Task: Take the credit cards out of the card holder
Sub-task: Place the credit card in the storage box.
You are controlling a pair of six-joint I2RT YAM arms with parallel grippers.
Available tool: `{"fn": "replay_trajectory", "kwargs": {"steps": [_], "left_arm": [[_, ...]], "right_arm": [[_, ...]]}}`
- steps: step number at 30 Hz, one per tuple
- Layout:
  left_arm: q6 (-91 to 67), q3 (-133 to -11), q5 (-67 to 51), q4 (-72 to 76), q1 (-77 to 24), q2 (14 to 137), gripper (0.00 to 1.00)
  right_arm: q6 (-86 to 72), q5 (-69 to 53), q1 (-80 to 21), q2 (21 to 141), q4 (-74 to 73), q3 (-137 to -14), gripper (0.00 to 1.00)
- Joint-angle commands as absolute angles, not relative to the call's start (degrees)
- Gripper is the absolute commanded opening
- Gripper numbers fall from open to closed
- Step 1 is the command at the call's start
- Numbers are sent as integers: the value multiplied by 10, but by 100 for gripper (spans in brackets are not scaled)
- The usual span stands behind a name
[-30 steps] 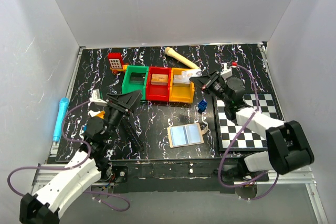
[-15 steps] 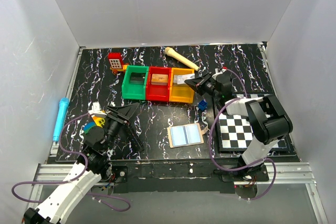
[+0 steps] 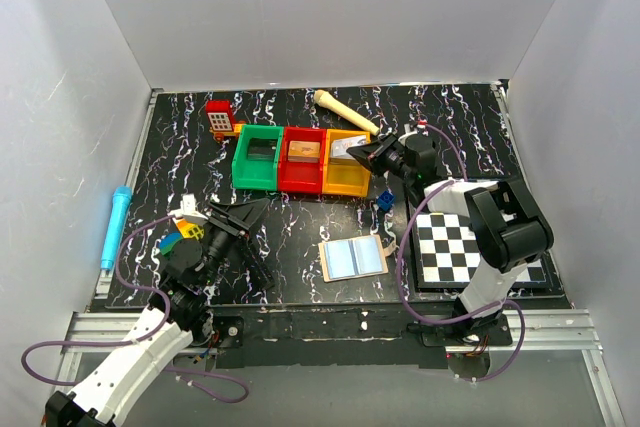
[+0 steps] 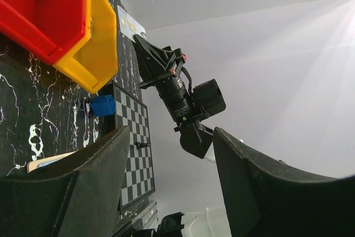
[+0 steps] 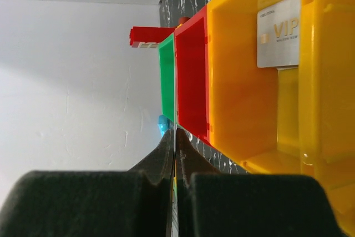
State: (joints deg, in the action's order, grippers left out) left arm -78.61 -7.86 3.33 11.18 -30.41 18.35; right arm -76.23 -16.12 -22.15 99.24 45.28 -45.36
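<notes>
Card holder (image 3: 352, 259) lies open mid-table, toward the near edge. Right gripper (image 3: 358, 150) hovers at the yellow bin (image 3: 344, 187), jaws together on a thin card. Silver VIP card (image 5: 279, 31) sits inside. Left gripper (image 4: 171, 154) jaws apart. I'd let the card go in the bin, lift clear of the rim, then check the pockets.

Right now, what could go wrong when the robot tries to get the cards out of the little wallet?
1. The card holder lies open with nothing holding it down, so a tug on a card might drag the whole thing along.
2. The right gripper is shut on a card, right by the yellow bin, and may bump it when it moves off.
3. The small blue thing lies between the bin and the holder and could get knocked.
</notes>
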Motion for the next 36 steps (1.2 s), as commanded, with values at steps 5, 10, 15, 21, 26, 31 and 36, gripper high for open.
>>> {"fn": "replay_trajectory", "kwargs": {"steps": [5, 10, 15, 21, 26, 31, 36], "left_arm": [[-788, -73, 21, 113, -300, 184, 61], [-788, -71, 22, 111, -300, 180, 61], [-791, -68, 21, 108, -300, 177, 61], [-795, -62, 23, 108, -300, 177, 61], [-798, -62, 20, 111, -300, 182, 61], [-798, -60, 22, 113, -300, 185, 61], [-798, -60, 23, 113, -300, 187, 61]], "right_arm": [[-738, -132, -222, 1010, 397, -501, 1], [-748, -122, -222, 1027, 377, -528, 1], [-773, -112, -222, 1045, 375, -536, 1], [-787, -108, -222, 1058, 367, -553, 1], [-786, -109, -222, 1069, 339, -580, 1], [-783, -112, -222, 1078, 323, -596, 1], [-777, -110, -223, 1085, 300, -610, 1]]}}
